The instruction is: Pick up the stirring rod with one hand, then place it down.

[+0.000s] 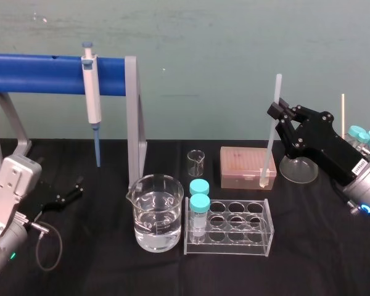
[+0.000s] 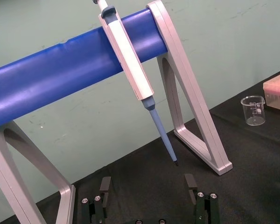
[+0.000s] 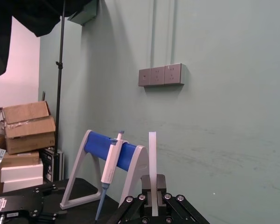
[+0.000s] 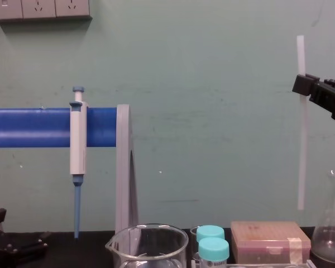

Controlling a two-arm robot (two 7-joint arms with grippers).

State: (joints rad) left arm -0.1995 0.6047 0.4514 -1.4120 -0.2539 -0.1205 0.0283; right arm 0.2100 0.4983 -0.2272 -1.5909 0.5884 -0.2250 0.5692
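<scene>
Item: stirring rod [image 1: 271, 143], translucent white, held off the table [image 1: 333, 259] by the right gripper [image 1: 277, 115]; jaws closed narrow on the rod near its upper end, a short stub standing above them and most of the length hanging below; long axis close to upright, leaning slightly in the head view and plumb in the chest view, where the rod [image 4: 302, 145] ran down from the right gripper [image 4: 305, 85]; lower end hung above the right part of the pink tip box [image 1: 247, 166], apart from it, with the flask [image 1: 299, 169] just beside to the right; the rod therefore lay straight down from the holding jaws, so that setting it down would, by judgement, call for lowering and tipping the long axis toward flat over bare cloth, away from box, flask and tube rack [image 1: 229, 229]. Left gripper [image 1: 66, 196] rested low at the table's left edge, well apart from the rod, fingers [image 2: 104, 187] spread wide on nothing; the right arm was plainly the nearer. Also present: pipette [image 1: 91, 92] hung on the blue stand [image 1: 37, 74]; large beaker [image 1: 157, 213] of water; small beaker [image 1: 197, 162].
</scene>
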